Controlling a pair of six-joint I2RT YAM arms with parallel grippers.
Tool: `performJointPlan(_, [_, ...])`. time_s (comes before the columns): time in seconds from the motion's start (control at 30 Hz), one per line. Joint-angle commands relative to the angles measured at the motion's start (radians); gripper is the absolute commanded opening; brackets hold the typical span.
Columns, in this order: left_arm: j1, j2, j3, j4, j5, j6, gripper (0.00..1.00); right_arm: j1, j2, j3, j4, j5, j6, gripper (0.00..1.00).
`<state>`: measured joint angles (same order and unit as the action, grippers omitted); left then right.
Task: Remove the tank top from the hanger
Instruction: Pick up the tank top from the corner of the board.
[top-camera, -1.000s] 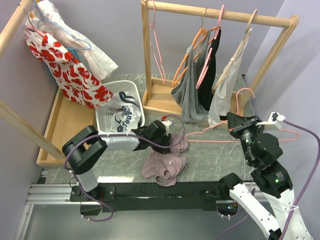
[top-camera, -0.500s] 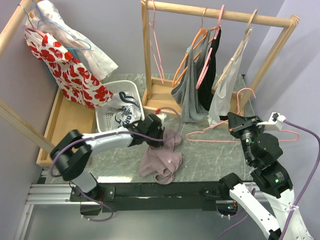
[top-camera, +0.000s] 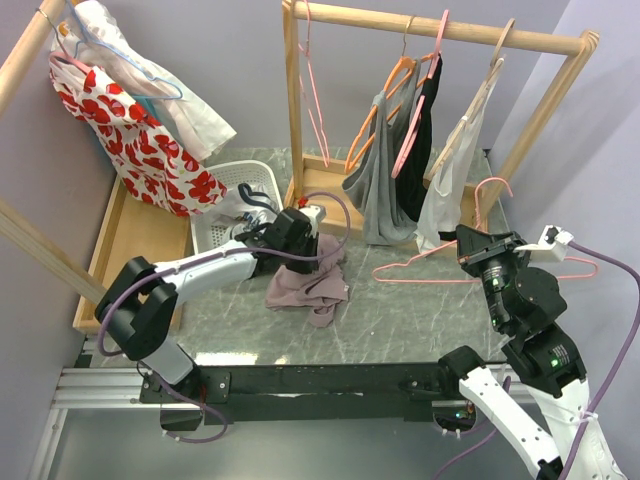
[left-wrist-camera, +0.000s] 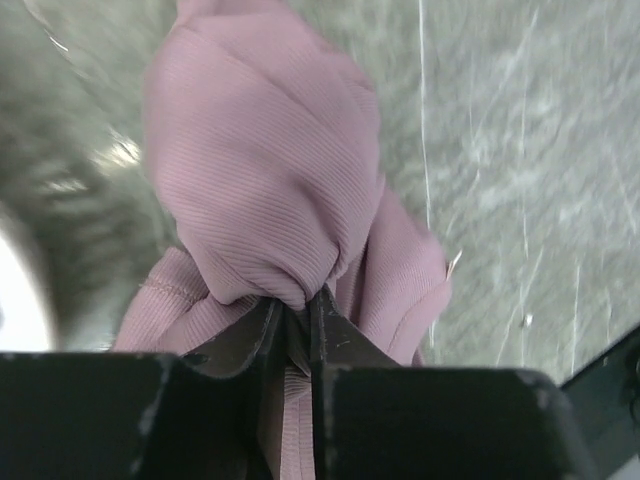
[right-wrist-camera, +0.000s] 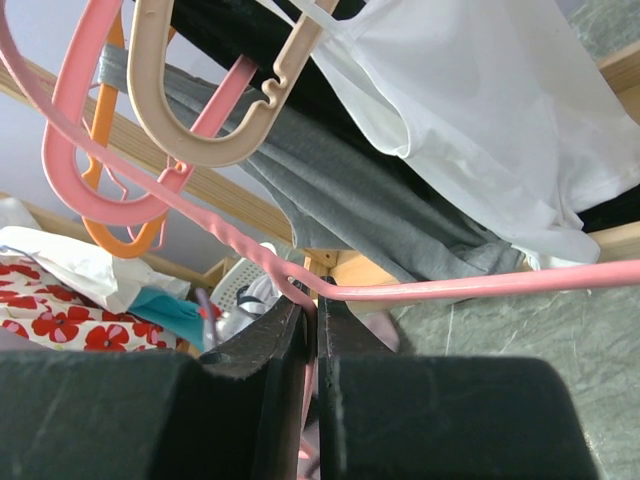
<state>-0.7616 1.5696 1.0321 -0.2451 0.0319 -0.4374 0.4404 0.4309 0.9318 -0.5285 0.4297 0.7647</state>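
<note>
Surface: grey marbled tabletop (top-camera: 430, 310), with wooden garment racks (top-camera: 440, 28) at the back and left.
Tank top: mauve ribbed tank top (top-camera: 306, 286) lies bunched in a heap on the tabletop, just beside the white slatted plastic basket (top-camera: 262, 178). No part of it is on the hanger.
Hanger: pink wire hanger (top-camera: 420, 282) is bare and held roughly level over the right side of the table.
Left arm: left gripper (left-wrist-camera: 290, 305) has its fingers pressed together on a fold of the mauve fabric.
Right arm: right gripper (right-wrist-camera: 310, 300) is clamped on the hanger wire below the hook.
Change: over the last second the left gripper has drawn back toward the basket. The cloth, earlier sprawled at the near edge, has been dragged along and gathered up.
Meaning: garment and hanger are well apart, so the removal looks done. Likely remainder is setting the garment down, perhaps in the basket.
</note>
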Motion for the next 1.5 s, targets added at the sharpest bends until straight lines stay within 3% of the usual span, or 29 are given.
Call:
performJointPlan(0.0, [-0.005,0.009,-0.035,0.047,0.14,0.017,0.18,-0.002,-0.017,0.019,0.033,0.03,-0.008,0.12])
performJointPlan(0.17, [-0.007,-0.013,-0.067,0.041,0.23,0.029,0.29,-0.003,-0.011,0.021,0.038,0.027,-0.013,0.13])
performJointPlan(0.27, [-0.01,-0.025,-0.096,0.049,0.299,0.043,0.45,-0.002,-0.006,0.016,0.047,0.023,-0.013,0.14])
performJointPlan(0.43, [-0.03,-0.049,-0.118,0.064,0.344,0.065,0.58,-0.003,0.003,0.01,0.059,-0.002,-0.01,0.14])
performJointPlan(0.67, [-0.064,-0.017,-0.119,0.044,0.318,0.08,0.6,-0.003,0.009,0.015,0.062,-0.011,-0.019,0.15])
performJointPlan(0.93, [-0.174,0.075,-0.107,0.055,0.185,0.08,0.59,-0.003,-0.014,0.012,0.056,0.001,-0.015,0.16])
performJointPlan(1.23, [-0.211,0.173,-0.073,0.04,0.068,0.071,0.6,-0.002,-0.026,0.013,0.044,0.012,-0.021,0.22])
performJointPlan(1.4, [-0.231,0.262,-0.064,0.044,-0.015,0.057,0.52,-0.003,-0.035,0.007,0.044,0.017,-0.013,0.23])
performJointPlan(1.47, [-0.238,0.28,-0.056,0.043,-0.029,0.051,0.4,-0.003,-0.04,0.01,0.041,0.018,-0.015,0.22])
